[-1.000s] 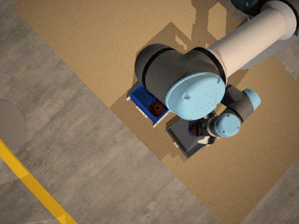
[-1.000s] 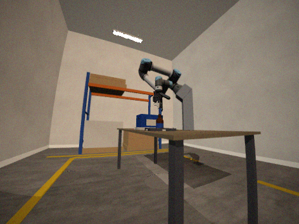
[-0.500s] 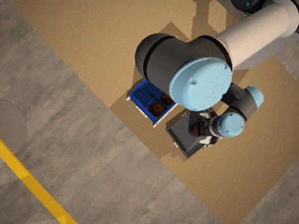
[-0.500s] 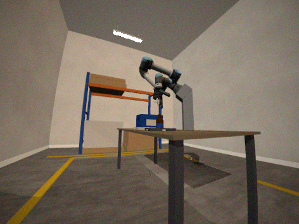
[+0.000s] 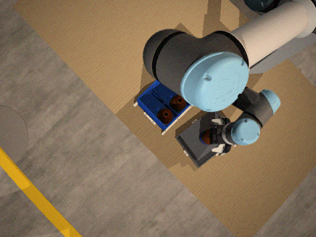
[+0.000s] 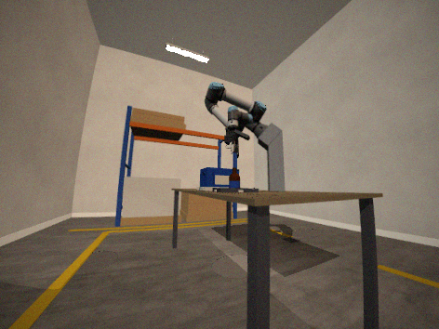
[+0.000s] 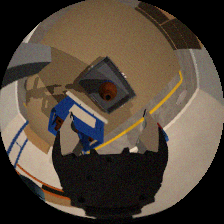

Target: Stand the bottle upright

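Observation:
A brown bottle (image 7: 108,91) stands upright on the dark grey tray; it also shows in the overhead view (image 5: 206,136) and the side view (image 6: 234,177). My gripper (image 6: 233,148) hangs well above the bottle, open and empty; its two fingers show in the wrist view (image 7: 112,135). The blue crate (image 5: 162,103) sits left of the tray (image 5: 197,142) and shows two brown bottles (image 5: 165,115) (image 5: 177,102); the arm hides part of the crate.
The crate (image 6: 215,177) and the tray stand on a wooden table (image 6: 279,200). A blue and orange shelf rack (image 6: 158,163) stands behind the table. The arm's grey base column (image 6: 275,158) rises at the table's far side.

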Robot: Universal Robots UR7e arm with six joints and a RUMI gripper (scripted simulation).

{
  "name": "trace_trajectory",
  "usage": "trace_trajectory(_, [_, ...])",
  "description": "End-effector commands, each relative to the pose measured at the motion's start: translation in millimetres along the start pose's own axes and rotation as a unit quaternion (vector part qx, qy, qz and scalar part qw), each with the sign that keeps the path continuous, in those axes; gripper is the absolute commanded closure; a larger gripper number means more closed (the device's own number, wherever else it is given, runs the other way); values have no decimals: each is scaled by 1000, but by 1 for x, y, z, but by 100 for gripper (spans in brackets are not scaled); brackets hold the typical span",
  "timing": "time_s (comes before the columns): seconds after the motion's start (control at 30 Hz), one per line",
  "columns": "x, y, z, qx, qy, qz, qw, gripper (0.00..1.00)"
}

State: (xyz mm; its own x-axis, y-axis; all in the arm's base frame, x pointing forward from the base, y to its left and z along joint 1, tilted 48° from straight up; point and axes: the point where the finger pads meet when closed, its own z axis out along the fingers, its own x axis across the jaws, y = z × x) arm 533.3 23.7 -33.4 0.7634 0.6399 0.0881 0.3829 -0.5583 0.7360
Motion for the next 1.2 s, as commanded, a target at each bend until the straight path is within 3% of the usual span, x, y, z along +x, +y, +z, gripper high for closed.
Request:
trace_trajectory(0.0, [0, 0, -1, 0, 0, 0, 1000, 0])
trace_trajectory(0.03, [0, 0, -1, 0, 0, 0, 1000, 100])
trace_trajectory(1.17, [0, 0, -1, 0, 0, 0, 1000, 100])
